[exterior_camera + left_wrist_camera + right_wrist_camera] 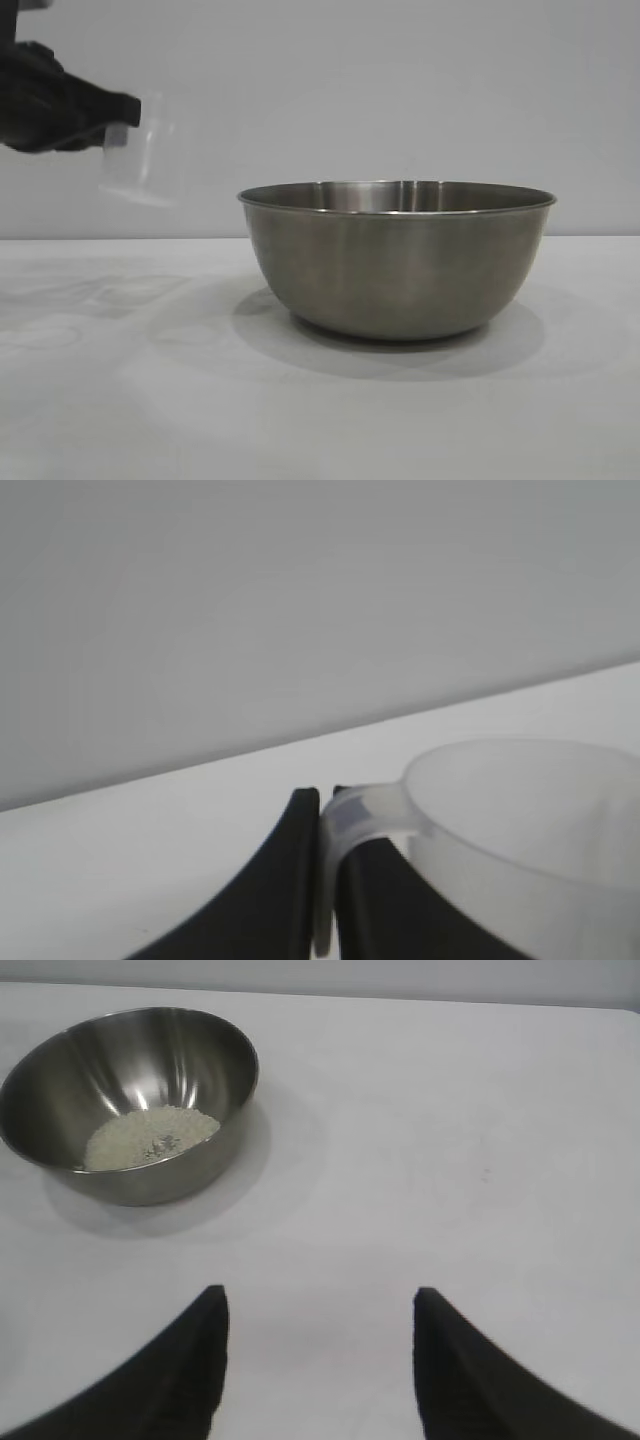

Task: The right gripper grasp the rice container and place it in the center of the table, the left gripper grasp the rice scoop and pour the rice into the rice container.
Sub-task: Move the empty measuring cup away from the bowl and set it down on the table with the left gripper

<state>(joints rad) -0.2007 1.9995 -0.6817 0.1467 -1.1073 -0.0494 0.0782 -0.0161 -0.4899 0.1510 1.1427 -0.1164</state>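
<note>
The rice container [397, 258], a large steel bowl, stands on the white table [320, 420] near its middle. In the right wrist view the bowl [60, 1070] holds a flat pile of off-white rice [150, 1138]. My left gripper [118, 122] is high at the far left, above the table and left of the bowl. It is shut on the side handle of the clear rice scoop [140, 150]. In the left wrist view my left gripper [328, 802] pinches the handle, and the scoop [520, 820] looks empty. My right gripper [320, 1300] is open and empty, well back from the bowl.
A plain grey wall [400, 90] runs behind the table. Bare white tabletop [450, 1160] lies between my right gripper and the bowl.
</note>
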